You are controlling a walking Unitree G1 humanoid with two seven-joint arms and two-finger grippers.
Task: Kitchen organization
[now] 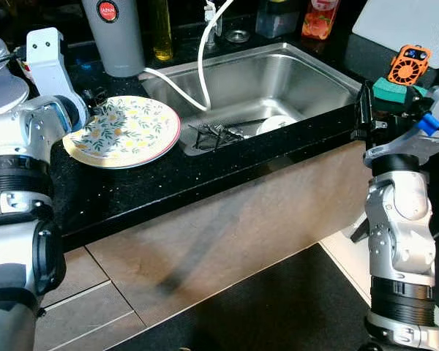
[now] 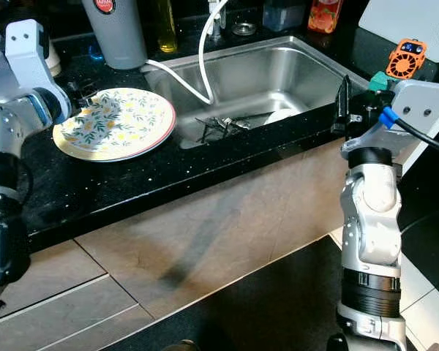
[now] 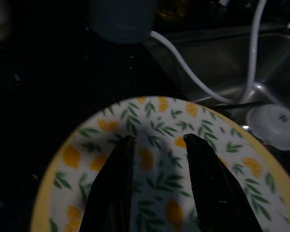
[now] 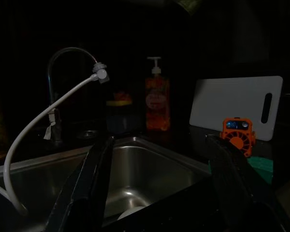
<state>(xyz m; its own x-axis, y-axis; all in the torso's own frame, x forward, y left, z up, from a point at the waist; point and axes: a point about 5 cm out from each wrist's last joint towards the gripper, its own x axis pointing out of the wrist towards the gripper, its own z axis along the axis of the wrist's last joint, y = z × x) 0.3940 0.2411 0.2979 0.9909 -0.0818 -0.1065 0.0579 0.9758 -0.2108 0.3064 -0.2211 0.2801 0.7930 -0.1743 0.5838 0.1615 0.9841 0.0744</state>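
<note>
A round plate [image 1: 124,131] with a yellow rim and a lemon-and-leaf pattern lies on the black counter [image 1: 168,183], just left of the steel sink [image 1: 307,69]. My left gripper [image 3: 159,140] hovers over the plate's left part, open, both black fingers above the patterned face with nothing between them. My right gripper [image 4: 159,140] stands open by the counter's front edge at the sink's right corner, fingers [image 1: 364,110] pointing forward and slightly up and holding nothing. In the sink lie dark utensils [image 1: 216,133] and a white round dish [image 1: 276,124].
A white hose [image 1: 201,73] runs from the tap into the sink. A grey jug [image 1: 117,36] and an oil bottle [image 1: 161,29] stand behind the plate. An orange soap bottle [image 1: 320,18], white cutting board [image 1: 406,22], orange fan [image 1: 408,64] and green sponge [image 1: 389,90] sit at the right.
</note>
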